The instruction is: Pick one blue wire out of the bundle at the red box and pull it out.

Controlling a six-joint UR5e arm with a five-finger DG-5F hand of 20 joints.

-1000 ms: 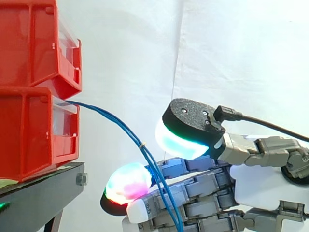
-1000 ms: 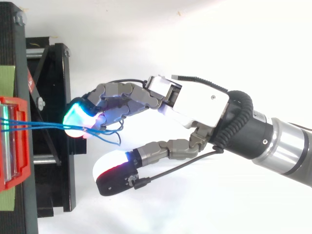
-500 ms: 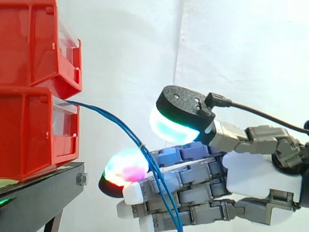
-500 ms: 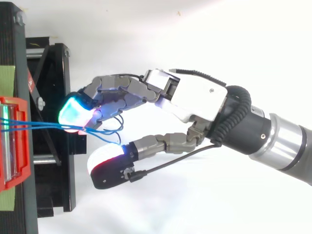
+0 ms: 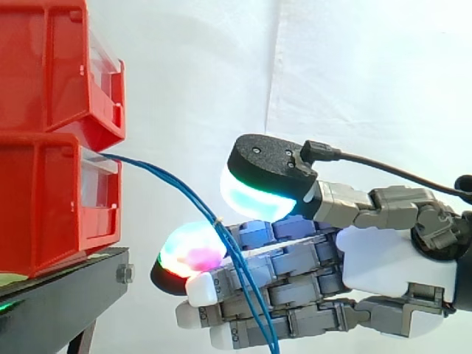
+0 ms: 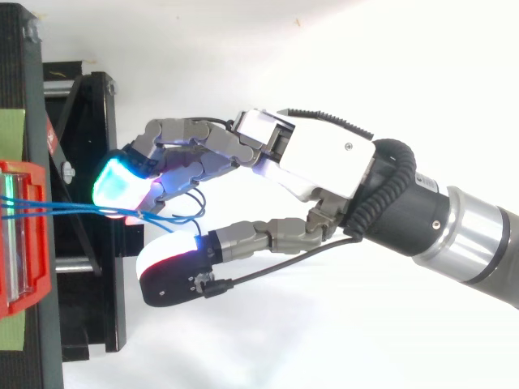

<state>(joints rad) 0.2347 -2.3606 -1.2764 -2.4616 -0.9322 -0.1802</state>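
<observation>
Several thin blue wires leave the front of the lower red bin and sag down to the right, bound by a small tie. In the top view the blue wires run from the red bin to the fingertips. My hand reaches in from the right with its fingers stretched toward the bin. The wires hang across the front of those fingers. The thumb pad sits above them, apart from the wires. In the top view my hand has its thumb spread to one side.
A second red bin is stacked on the lower one. Both rest on a black stand whose frame lies under the fingertips. A white curtain backs the scene.
My hand has moved left toward the bins and risen a little, with the thumb coming closer over the fingers. The wires keep the same sag.
</observation>
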